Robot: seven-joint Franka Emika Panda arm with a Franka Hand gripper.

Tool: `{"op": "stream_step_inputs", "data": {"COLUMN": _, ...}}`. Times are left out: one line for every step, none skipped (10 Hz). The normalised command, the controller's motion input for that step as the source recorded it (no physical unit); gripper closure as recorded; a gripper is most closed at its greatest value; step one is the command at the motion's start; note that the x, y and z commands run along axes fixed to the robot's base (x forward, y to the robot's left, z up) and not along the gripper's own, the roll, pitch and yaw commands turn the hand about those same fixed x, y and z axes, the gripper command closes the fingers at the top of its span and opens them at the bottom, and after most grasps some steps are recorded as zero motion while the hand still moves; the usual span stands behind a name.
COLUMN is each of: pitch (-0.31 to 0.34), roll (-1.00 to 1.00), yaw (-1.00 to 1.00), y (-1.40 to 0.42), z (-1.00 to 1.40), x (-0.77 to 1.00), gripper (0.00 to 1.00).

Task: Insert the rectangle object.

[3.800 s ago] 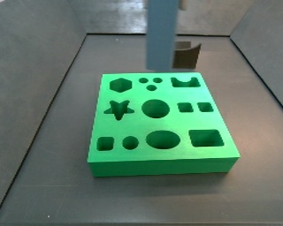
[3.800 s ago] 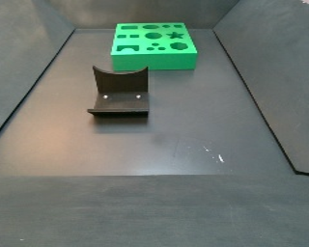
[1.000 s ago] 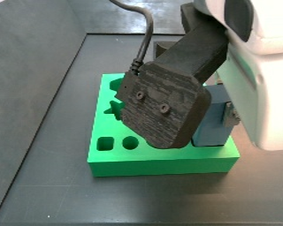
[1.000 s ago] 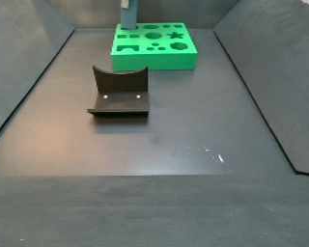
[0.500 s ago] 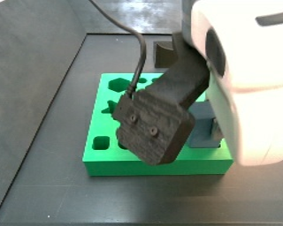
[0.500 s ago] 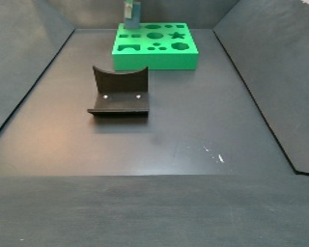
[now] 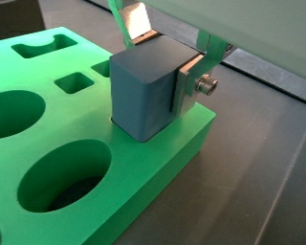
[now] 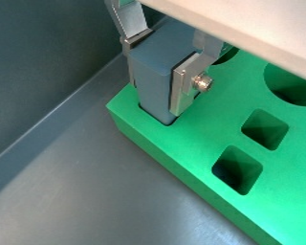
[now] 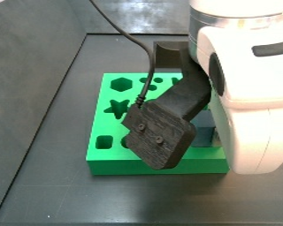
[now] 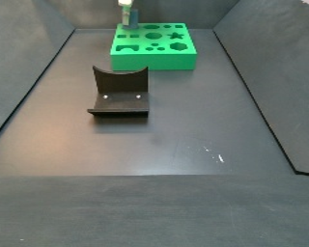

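Observation:
The rectangle object (image 7: 145, 96) is a smooth slate-blue bar standing upright. My gripper (image 7: 163, 62) is shut on its upper part, with a silver finger (image 7: 194, 81) pressed on each side. The bar's lower end sits inside a rectangular hole at a corner of the green board (image 7: 182, 136). It shows the same way in both wrist views: the bar (image 8: 153, 86), my gripper (image 8: 163, 62) and the board (image 8: 194, 144). In a side view the arm hides most of the board (image 9: 103, 163) and only a strip of the bar (image 9: 204, 137) shows. From afar the bar (image 10: 126, 14) stands at the board's (image 10: 157, 60) far left corner.
The board has several other shaped holes, among them a star (image 9: 118, 108) and a hexagon (image 9: 119, 85). The dark fixture (image 10: 119, 92) stands on the floor in front of the board. Grey walls (image 10: 42, 39) enclose the floor.
My gripper has come down over the board with the bar. In a side view the wrist now sits lower and the bar's end is in the hole.

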Motion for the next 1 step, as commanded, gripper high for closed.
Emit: {"op": "stream_step_inputs", "data": {"pitch": 0.000, "roll": 0.00, "yaw": 0.00, "y": 0.00, "z": 0.00, "x": 0.00, "gripper": 1.00}}
